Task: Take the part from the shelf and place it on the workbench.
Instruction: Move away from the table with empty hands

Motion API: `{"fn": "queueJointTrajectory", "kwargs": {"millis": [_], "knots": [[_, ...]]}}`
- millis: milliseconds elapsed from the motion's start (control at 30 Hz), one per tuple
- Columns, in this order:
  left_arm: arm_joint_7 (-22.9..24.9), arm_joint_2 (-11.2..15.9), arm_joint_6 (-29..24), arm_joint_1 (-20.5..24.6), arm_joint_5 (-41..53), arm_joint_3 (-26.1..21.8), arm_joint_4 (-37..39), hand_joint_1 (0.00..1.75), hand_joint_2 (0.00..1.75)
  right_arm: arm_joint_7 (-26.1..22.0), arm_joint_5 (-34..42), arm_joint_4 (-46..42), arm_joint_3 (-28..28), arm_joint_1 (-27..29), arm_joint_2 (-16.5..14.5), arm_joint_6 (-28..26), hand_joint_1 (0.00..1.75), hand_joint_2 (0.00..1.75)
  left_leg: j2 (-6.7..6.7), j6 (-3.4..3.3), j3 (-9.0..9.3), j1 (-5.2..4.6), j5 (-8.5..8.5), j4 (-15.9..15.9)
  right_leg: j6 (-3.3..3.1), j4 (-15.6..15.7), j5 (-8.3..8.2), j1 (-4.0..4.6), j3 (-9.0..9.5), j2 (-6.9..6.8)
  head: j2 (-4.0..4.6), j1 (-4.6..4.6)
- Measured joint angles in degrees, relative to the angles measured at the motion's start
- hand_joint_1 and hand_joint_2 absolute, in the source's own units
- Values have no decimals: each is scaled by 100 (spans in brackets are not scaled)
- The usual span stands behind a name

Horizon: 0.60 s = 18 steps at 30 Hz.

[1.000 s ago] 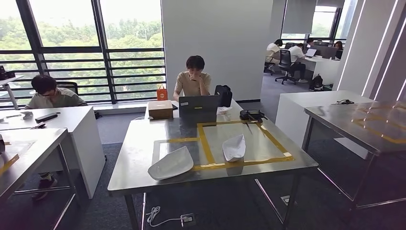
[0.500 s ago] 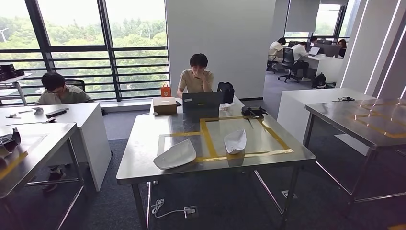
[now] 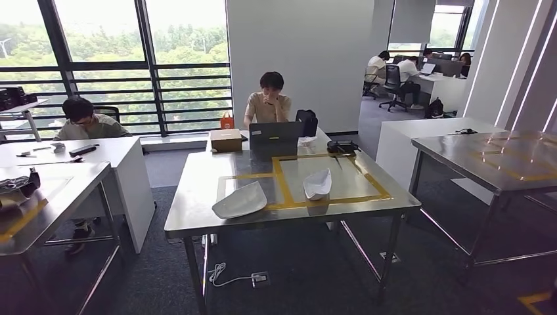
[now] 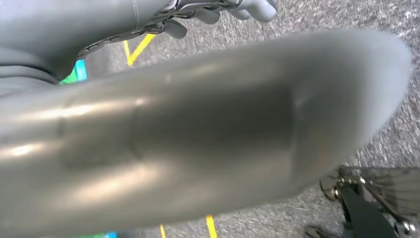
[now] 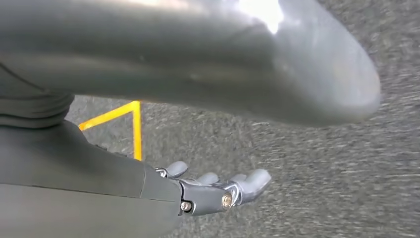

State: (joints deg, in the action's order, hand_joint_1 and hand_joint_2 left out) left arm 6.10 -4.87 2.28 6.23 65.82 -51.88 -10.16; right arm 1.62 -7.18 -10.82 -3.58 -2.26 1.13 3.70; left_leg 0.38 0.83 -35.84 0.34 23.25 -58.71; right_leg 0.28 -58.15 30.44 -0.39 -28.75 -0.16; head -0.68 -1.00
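The steel workbench (image 3: 197, 216) stands ahead of me, with yellow tape marking squares on its top. Two white shell-shaped parts lie on it: a larger one (image 3: 240, 200) near the front edge on the left, and a smaller one (image 3: 318, 184) inside the right taped square. My left hand (image 4: 188, 129) hangs over the carpet with its fingers (image 4: 247, 7) stretched out and nothing in them. My right hand (image 5: 188, 64) also hangs low, fingers (image 5: 218, 191) straight and empty, above grey carpet with yellow tape.
A laptop (image 3: 276, 138), a cardboard box (image 3: 225, 139) and a seated person (image 3: 269, 105) are at the workbench's far end. Another steel table (image 3: 499, 164) stands to the right, and desks (image 3: 59, 180) with a second seated person (image 3: 82, 121) to the left. A power strip (image 3: 257, 279) lies under the bench.
The whole picture has shifted: the camera has drawn back, so the workbench looks smaller and farther off, with more floor in front. The parts on it have not moved.
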Motion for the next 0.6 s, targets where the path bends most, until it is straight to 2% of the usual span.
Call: {"fn": "queueJointTrajectory", "kwargs": {"millis": [33, 67, 100, 133, 167, 200, 233, 267, 300, 333, 367, 400, 433, 467, 533, 567, 600], "knots": [[-2, -4, 1, -8, 1, -5, 1, 0, 0, 8, -25, 4, 0, 0, -18, -9, 0, 0, -5, 36, -22, 8, -14, -3, -47, 24, -37, -6, -36, -9, 1, -1], [-3, -9, 2, -17, 3, -12, 2, 0, 0, 16, -43, 5, 0, 0, -32, -16, 0, 0, -11, 69, -66, 13, 63, -55, -100, 35, -97, -12, -82, -18, 1, -8], [-4, -15, 2, -26, 5, -19, 4, 0, 0, 18, -55, 7, 0, 0, -44, -17, 0, 0, -16, 97, -134, 17, 242, -205, -148, 51, -164, -22, -137, -28, 1, -13], [-5, -22, 3, -28, 8, -26, 6, 0, 0, 18, -63, 8, 0, 0, -54, -16, 0, 0, -21, 118, -222, 24, 507, -465, -183, 58, -226, -23, -201, -37, 1, -19], [-6, -30, 3, -27, 10, -31, 8, 0, 0, 19, -66, 8, 0, 5, -57, -17, 0, 0, -23, 138, -314, 24, 805, -810, -206, 58, -285, -15, -272, -40, 1, -25], [-8, -35, 3, -27, 11, -33, 10, 0, 0, 19, -67, 9, 0, 9, -59, -16, 0, 0, -23, 152, -380, 25, 1028, -1165, -213, 55, -342, -6, -346, -43, 1, -27], [-7, -36, 3, -26, 13, -35, 11, 0, 0, 20, -68, 9, 0, 13, -60, -18, 0, 0, -23, 160, -391, 24, 1134, -1425, -213, 50, -400, 5, -422, -46, 1, -28], [-3, -36, 4, -26, 18, -36, 11, 0, 0, 25, -68, 9, 0, 15, -60, -22, 0, 0, -23, 157, -318, 23, 1115, -1514, -209, 43, -458, 13, -496, -48, 1, -29], [1, -35, 9, -26, 28, -37, 11, 0, 0, 33, -69, 9, 0, 18, -61, -31, 0, 0, -23, 143, -146, 21, 1001, -1392, -200, 34, -512, 19, -565, -49, 0, -30], [9, -35, 19, -24, 47, -38, 10, 0, 0, 42, -72, 9, 0, 21, -61, -48, 0, 0, -24, 119, 125, 18, 854, -1069, -188, 24, -561, 23, -624, -49, -1, -32], [20, -34, 38, -20, 66, -38, 9, 0, 0, 51, -82, 9, 0, 23, -67, -67, 0, 0, -27, 86, 423, 8, 783, -644, -170, 14, -606, 27, -677, -52, -1, -34], [32, -33, 60, -17, 84, -38, 8, 0, 0, 62, -96, 10, 0, 23, -74, -89, 0, 0, -30, 57, 683, -7, 758, -258, -146, 7, -650, 30, -718, -56, -2, -34], [44, -33, 81, -16, 97, -38, 7, 0, 0, 74, -112, 10, 0, 21, -80, -105, 0, 0, -33, 29, 843, -26, 769, 20, -120, 5, -694, 29, -742, -61, -2, -36], [54, -33, 101, -18, 104, -38, 7, 0, 0, 87, -132, 10, 0, 20, -86, -114, 0, 0, -34, 6, 895, -48, 801, 151, -89, 11, -737, 24, -755, -66, -2, -37], [74, -45, 127, -21, 129, -38, 11, 0, 0, 107, -169, 13, 0, 25, -89, -118, 0, 0, -23, -63, 846, -50, 729, 198, -22, 26, -806, 11, -768, -64, -1, -42], [85, -51, 136, -17, 145, -38, 12, 0, 0, 110, -187, 17, 0, 31, -91, -117, 0, 0, -15, -109, 824, -36, 678, 215, 15, -6, -762, 7, -793, -52, 0, -40], [93, -58, 142, -12, 163, -38, 10, 0, 0, 110, -200, 21, 0, 35, -96, -116, 0, 0, -3, -159, 790, -16, 617, 234, 53, -133, -614, 2, -848, -36, 0, -35]]}}
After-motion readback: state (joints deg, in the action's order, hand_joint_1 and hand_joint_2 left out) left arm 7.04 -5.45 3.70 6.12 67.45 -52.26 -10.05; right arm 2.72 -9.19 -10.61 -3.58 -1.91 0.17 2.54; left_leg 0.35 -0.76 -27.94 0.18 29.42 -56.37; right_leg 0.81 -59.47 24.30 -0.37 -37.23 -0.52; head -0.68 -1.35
